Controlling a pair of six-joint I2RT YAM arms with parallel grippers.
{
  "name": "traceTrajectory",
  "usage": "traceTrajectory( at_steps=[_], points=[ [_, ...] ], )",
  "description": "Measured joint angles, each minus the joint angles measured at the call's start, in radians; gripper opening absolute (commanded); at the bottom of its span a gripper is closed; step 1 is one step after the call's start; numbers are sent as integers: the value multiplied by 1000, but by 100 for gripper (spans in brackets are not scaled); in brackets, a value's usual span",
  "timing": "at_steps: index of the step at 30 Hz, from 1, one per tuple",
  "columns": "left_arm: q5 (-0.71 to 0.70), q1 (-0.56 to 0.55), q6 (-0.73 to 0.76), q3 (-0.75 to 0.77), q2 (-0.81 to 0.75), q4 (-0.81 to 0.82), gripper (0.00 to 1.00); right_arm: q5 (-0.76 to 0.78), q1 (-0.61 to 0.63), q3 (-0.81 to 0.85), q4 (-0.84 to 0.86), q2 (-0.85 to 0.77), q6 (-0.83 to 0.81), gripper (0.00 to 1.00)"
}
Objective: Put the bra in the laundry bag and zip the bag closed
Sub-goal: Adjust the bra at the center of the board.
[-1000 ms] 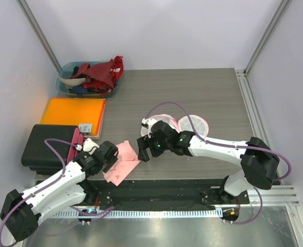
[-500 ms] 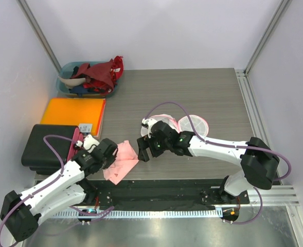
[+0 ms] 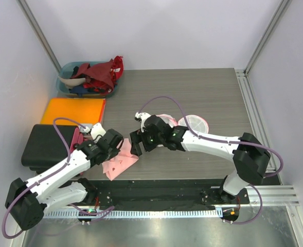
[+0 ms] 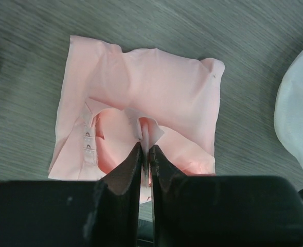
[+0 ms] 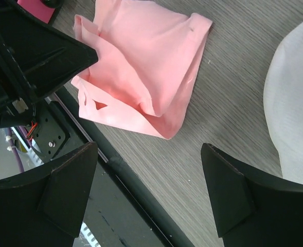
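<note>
The pink bra [image 3: 121, 160] lies crumpled on the table near its front edge, also seen in the left wrist view [image 4: 151, 82] and the right wrist view [image 5: 146, 56]. My left gripper [image 4: 145, 149] is shut on a small raised fold of the bra [image 3: 120, 149]. Just to its right, my right gripper [image 3: 136, 146] hovers open over bare table beside the bra [image 5: 148, 149], holding nothing. The laundry bag [image 3: 195, 123], white mesh with pink trim, lies flat behind the right arm; its white edge shows in both wrist views [image 4: 298, 118] [image 5: 295, 103].
A teal bin [image 3: 64, 85] of clothes stands at the back left. An orange folder [image 3: 74, 110] and a black case [image 3: 46, 146] lie along the left side. The black rail [image 3: 156, 188] runs along the table's front edge, close to the bra.
My left gripper has closed on a fold of the bra and shifted up and away from the edge with it. The right arm has swung left, closer to the bra.
</note>
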Motion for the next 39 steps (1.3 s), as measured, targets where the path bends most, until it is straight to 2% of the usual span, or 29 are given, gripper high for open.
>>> traceTrajectory(
  at_steps=[6,12,17,21,22,25,32,39],
  points=[
    [-24,0,68,17,84,61,13,-33,1,45,4,58,-10,88],
    [-32,11,118,17,149,130,21,-67,10,29,37,84,-22,89],
    [-36,18,145,17,169,176,33,-28,57,-65,91,65,9,90],
    [-41,32,177,18,171,202,56,13,121,-180,132,0,70,89],
    [-42,36,189,18,173,205,67,20,136,-207,144,-21,85,90],
    [-40,51,217,31,184,204,81,41,171,-278,190,-82,122,90],
    [22,87,262,33,171,233,87,56,196,-373,269,-209,173,90],
    [157,205,279,13,167,285,87,55,196,-397,301,-222,196,90]
  ],
)
